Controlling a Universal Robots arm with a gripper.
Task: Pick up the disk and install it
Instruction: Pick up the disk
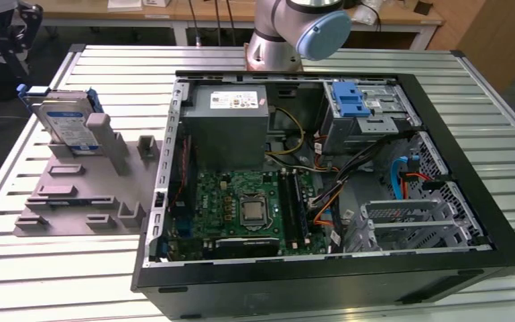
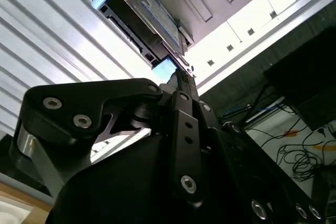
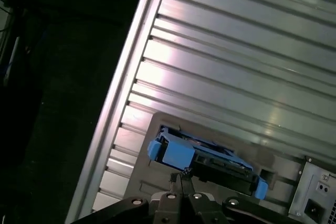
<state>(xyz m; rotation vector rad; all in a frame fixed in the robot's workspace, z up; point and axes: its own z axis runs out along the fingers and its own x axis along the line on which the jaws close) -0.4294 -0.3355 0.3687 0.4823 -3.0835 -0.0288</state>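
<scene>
While the fingers (image 2: 185, 129) press together empty, the disk (image 1: 61, 119) stands upright in a grey holder (image 1: 78, 196), its white-and-blue label (image 1: 72, 133) unreadable.

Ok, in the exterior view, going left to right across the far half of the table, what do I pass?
The disk standing in its grey holder → grey power supply box → blue latch on the drive cage.

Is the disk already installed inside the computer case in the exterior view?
No, the disk stands on edge in the grey holder on the table, outside the open computer case.
</scene>
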